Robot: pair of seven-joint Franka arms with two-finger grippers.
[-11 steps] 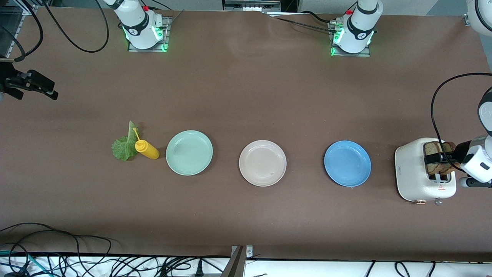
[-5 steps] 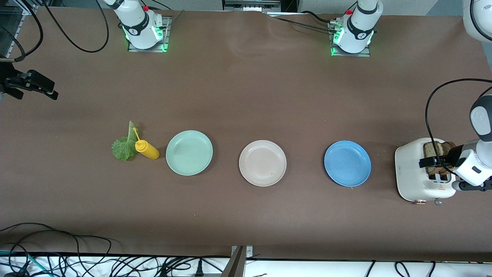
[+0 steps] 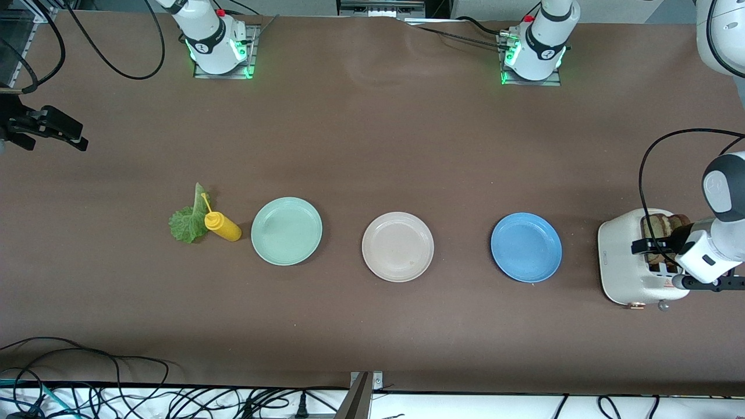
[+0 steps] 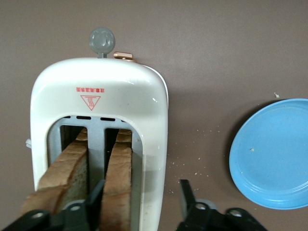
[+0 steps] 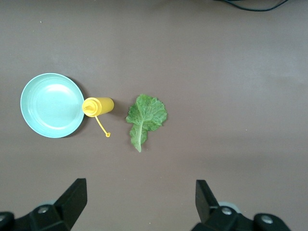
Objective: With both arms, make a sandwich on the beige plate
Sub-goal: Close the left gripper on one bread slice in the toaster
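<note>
The beige plate (image 3: pixel 397 247) lies bare at the table's middle. Two brown bread slices (image 3: pixel 660 224) stand in the slots of a white toaster (image 3: pixel 623 256) at the left arm's end. My left gripper (image 3: pixel 647 245) is open just above the toaster. In the left wrist view (image 4: pixel 140 187) one finger sits between the two slices (image 4: pixel 120 173) and the other hangs outside the toaster's wall (image 4: pixel 154 144). The lettuce leaf (image 3: pixel 186 221) lies flat toward the right arm's end. My right gripper (image 3: pixel 70 135) waits, open and empty (image 5: pixel 140 185), high over the table with the leaf (image 5: pixel 146 115) in view.
A mint-green plate (image 3: pixel 286 231) and a blue plate (image 3: pixel 526 247) flank the beige plate. A yellow squeeze bottle (image 3: pixel 223 226) lies on its side between the lettuce and the mint plate. The blue plate (image 4: pixel 272 154) is beside the toaster. Cables run along the table's front edge.
My left gripper has shifted a little across the toaster's top toward the blue plate and lower onto the bread. The right arm has not moved.
</note>
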